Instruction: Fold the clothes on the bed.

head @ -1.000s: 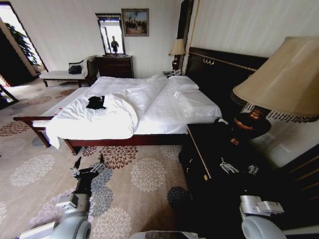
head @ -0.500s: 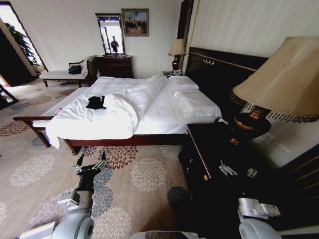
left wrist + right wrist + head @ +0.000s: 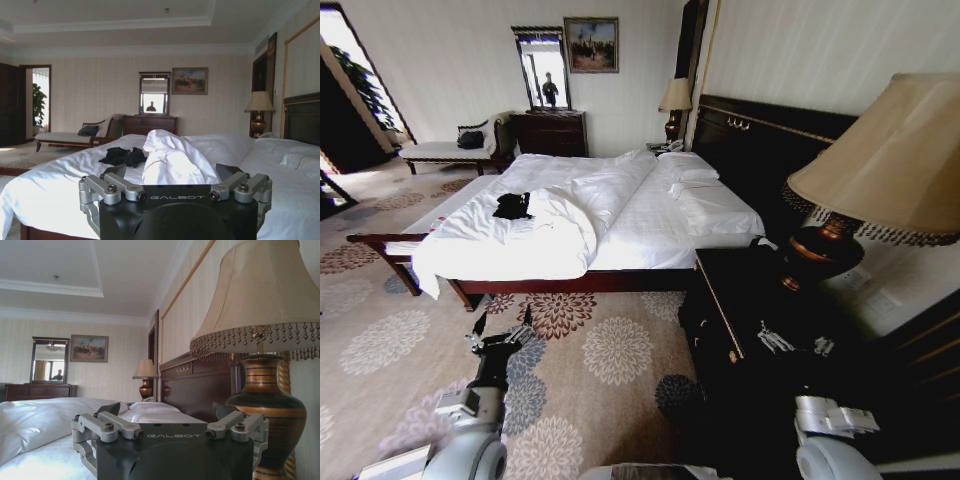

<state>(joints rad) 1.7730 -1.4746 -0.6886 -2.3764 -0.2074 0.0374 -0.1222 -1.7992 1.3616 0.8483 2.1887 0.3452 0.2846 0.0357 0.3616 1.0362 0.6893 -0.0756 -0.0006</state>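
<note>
The black T-shirt (image 3: pixel 511 206) is seen crumpled on the bed (image 3: pixel 650 225), on top of the white duvet (image 3: pixel 560 225). Being soft and light, it is best pinched at an edge. Both the left tool (image 3: pixel 501 328) and right tool (image 3: pixel 167 415) are held spread, well apart from it.

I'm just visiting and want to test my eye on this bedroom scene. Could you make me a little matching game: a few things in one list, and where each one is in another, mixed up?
Things:
1. black T-shirt
2. small dark bag
3. left end effector
4. big lamp

Places:
A. on the dark nightstand beside the headboard
B. on the white duvet, near the foot of the bed
C. over the flowered carpet, short of the bed
D. on the bench by the far wall

Pairs: 1-B, 2-D, 3-C, 4-A
</note>
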